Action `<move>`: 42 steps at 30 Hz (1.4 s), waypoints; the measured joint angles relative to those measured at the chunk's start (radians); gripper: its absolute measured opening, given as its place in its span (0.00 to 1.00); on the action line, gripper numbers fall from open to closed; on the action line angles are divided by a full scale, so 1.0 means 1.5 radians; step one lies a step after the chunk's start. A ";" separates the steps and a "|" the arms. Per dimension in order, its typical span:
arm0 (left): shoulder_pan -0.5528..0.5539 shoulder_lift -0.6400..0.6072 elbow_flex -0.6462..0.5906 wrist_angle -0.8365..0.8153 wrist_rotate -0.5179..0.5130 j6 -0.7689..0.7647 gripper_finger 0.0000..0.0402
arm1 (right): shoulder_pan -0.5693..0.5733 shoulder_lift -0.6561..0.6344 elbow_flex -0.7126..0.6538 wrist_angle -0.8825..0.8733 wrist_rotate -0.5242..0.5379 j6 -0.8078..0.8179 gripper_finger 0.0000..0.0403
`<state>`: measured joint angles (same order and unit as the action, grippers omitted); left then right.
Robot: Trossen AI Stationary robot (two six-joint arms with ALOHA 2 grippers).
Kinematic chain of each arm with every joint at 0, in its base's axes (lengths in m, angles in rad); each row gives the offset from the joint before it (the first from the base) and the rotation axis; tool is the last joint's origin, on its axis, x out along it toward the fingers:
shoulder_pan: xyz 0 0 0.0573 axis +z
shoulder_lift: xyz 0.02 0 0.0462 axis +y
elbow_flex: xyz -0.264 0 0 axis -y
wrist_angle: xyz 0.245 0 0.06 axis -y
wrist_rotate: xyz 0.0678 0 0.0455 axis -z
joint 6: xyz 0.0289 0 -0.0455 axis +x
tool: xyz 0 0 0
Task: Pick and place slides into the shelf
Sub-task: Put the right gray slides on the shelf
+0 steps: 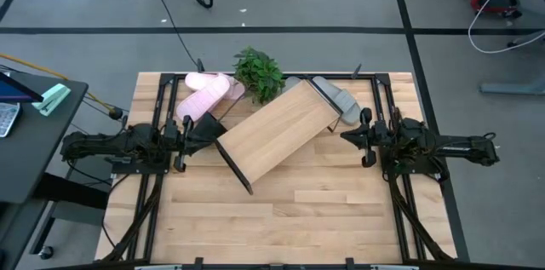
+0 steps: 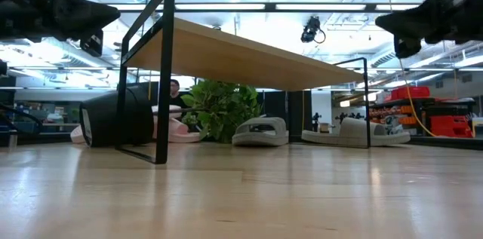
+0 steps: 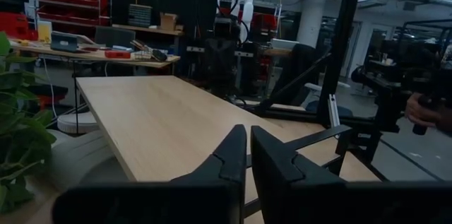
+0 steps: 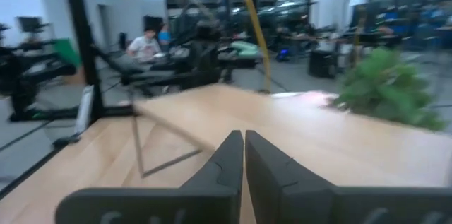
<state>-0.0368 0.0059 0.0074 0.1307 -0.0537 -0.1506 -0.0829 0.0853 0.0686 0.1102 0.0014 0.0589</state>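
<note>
The shelf (image 1: 277,129) is a light wooden board on a thin black frame, standing askew in the middle of the table; it also fills the low view (image 2: 249,54). Two pale pink slides (image 1: 209,95) lie side by side on the table past its far-left end. Two light grey slides (image 1: 336,101) lie at its far-right end, soles on the table (image 2: 260,131). My left gripper (image 1: 209,129) hovers shut at the shelf's left corner (image 3: 248,157). My right gripper (image 1: 347,136) hovers shut beside the shelf's right corner (image 4: 244,155). Both are raised above the table.
A green leafy plant (image 1: 258,72) stands at the far edge between the pink and grey slides. A dark rounded object (image 2: 117,118) sits by the shelf's left leg. Bare tabletop (image 1: 298,210) stretches along the near side. People show in the room behind.
</note>
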 joint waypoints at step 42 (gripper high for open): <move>0.001 0.116 0.266 -0.176 -0.231 0.045 0.11 | -0.065 0.242 0.454 -0.618 0.331 0.260 0.42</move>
<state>-0.0357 0.1799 0.4063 -0.1333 -0.4004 -0.0824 -0.1804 0.4477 0.7492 -0.8173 0.4976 0.4491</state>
